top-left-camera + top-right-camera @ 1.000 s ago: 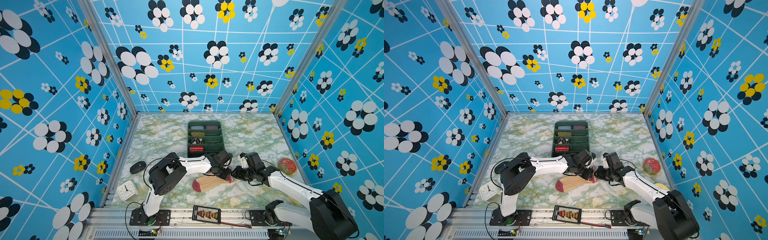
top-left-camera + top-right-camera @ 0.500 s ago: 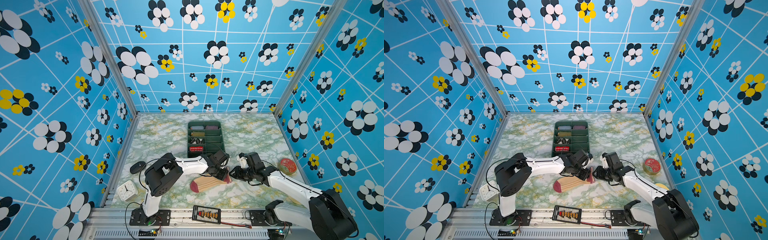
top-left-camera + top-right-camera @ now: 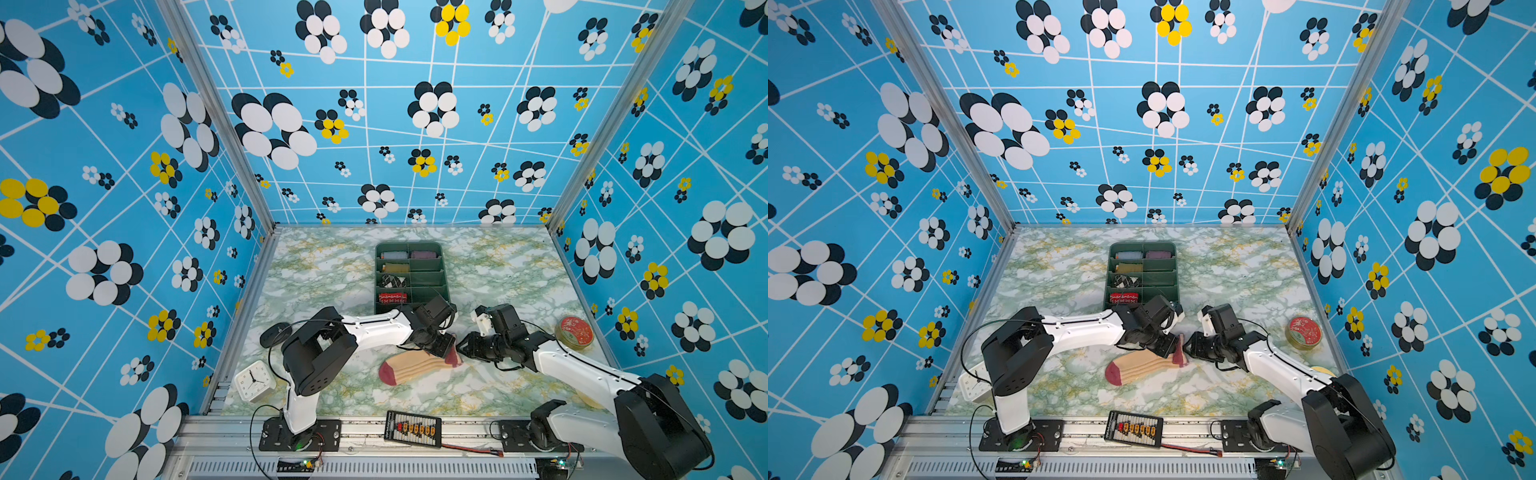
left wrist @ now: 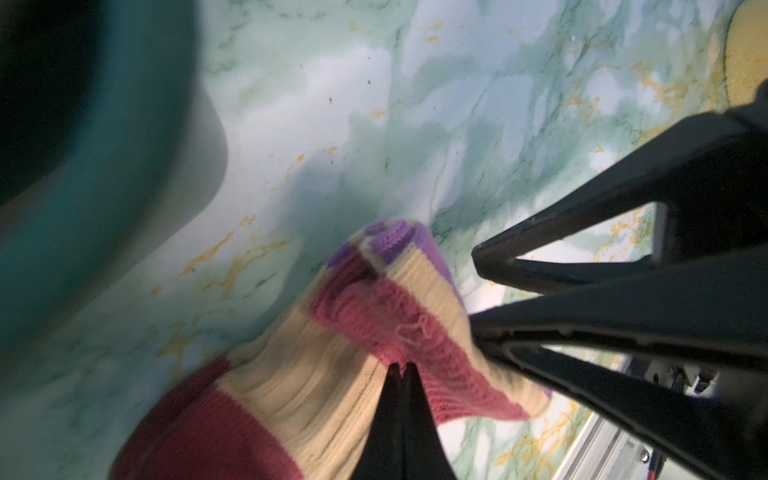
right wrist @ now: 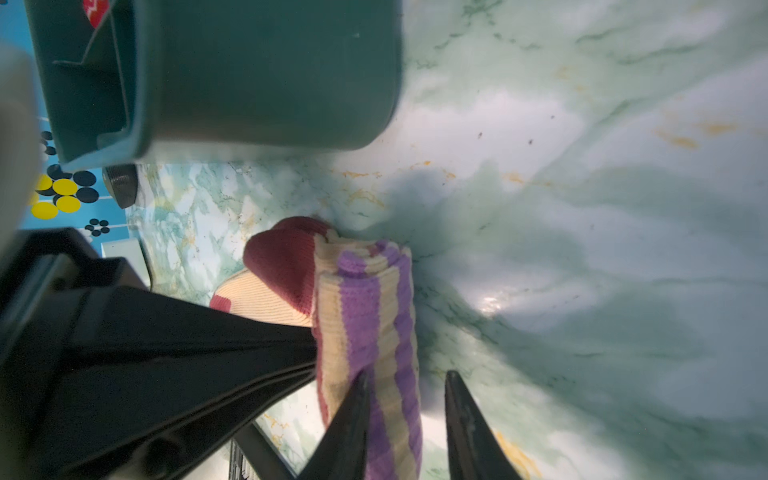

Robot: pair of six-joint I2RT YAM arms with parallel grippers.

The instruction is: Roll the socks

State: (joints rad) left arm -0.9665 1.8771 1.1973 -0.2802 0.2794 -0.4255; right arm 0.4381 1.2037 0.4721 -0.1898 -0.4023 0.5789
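- Left gripper [image 4: 401, 368]: tips pressed together, nipping a fold of the dark red cuff, and that fold stands up off the table [image 3: 332, 270].
- Right gripper [image 5: 407, 376]: jaws apart, straddling the purple-striped edge of the turned-over cuff. 1 finger lies against the knit, the other has bare marble beside it, so there is no grip on that side.
- The socks [image 3: 415, 365] lie front and centre between the 2 arms, toe pointing to the left in both top views. The cuff end is just begun as a roll and most of the length is flat.
- Handling, by my reckoning: light, limp ribbed knit, grippy rather than slippery, nothing to break — but that first turn looks ready to spring open if released.
- Best hold: the rolled cuff edge, 1 gripper toward each side, so it turns evenly toward the toe.
- Further out, the green tray [image 3: 442, 286] sits just behind the grippers — sock rolls [image 3: 392, 297] in its compartments.
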